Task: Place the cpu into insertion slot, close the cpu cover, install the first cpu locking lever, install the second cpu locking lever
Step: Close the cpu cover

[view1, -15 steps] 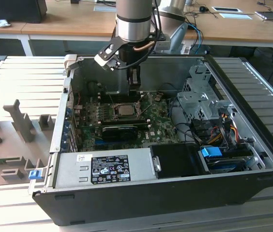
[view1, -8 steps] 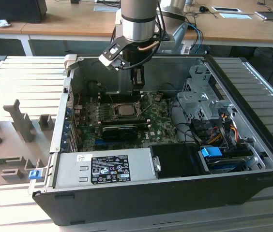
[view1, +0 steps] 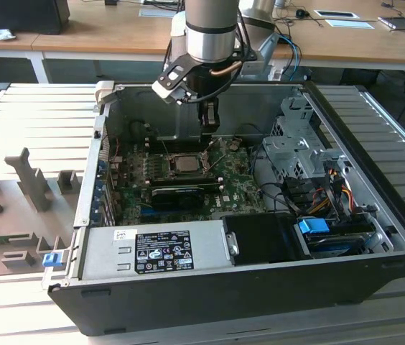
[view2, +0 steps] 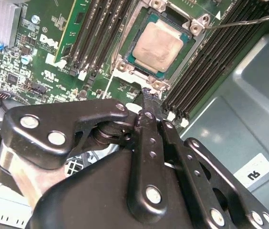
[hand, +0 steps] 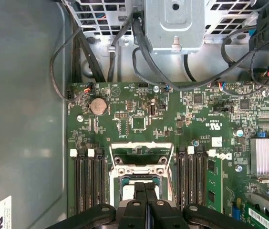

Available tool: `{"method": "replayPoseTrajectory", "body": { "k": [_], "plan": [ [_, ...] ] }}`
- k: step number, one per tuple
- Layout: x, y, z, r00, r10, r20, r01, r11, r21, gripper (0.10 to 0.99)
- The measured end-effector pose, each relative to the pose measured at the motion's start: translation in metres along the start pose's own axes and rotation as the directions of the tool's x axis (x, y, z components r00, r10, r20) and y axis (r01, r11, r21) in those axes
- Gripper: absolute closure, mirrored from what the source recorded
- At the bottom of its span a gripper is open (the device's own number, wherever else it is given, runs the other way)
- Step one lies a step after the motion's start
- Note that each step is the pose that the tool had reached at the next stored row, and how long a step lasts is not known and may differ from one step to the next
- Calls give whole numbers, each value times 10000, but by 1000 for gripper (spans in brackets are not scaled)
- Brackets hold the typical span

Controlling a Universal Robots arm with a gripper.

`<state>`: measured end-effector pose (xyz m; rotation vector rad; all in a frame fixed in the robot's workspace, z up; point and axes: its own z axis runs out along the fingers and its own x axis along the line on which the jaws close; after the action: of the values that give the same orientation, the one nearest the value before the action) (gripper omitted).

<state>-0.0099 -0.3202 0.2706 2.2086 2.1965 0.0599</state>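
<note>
My tool (hand: 145,187) hangs low over socket, black fingers pressed together, nothing between them. Small flat square silver-grey cpu (view2: 157,46) sits seated in socket on green motherboard (hand: 172,109). Thin silvery metal cpu cover frame (hand: 139,153) stands hinged open, just beside it.

**Dull metal, glossy black, green lacquer**

Pale silver-grey metal on the cpu (view2: 157,47), dull and faintly smudged. Glossy black on the gripper (view2: 146,93) links, with bright metal screw heads. Green lacquered motherboard (hand: 139,109) with a slight sheen. Bare ribbed metal on the heatsink (hand: 268,155). Matt black paint on the computer case (view1: 260,295). Grey sheet metal and a paper label on the power supply (view1: 206,251). Light wood desk (view1: 116,36) in the upper part of the exterior view.
</note>
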Motion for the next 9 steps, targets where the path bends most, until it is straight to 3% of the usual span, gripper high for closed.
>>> {"method": "replayPoseTrajectory", "body": {
  "k": [4, 9],
  "plan": [
    [1, 122, 5, 10000, 0, 1, 0, 10000, 1, 980],
    [8, 192, 9, 10000, -4, 1, 4, 10000, 1, 980]
  ]
}}
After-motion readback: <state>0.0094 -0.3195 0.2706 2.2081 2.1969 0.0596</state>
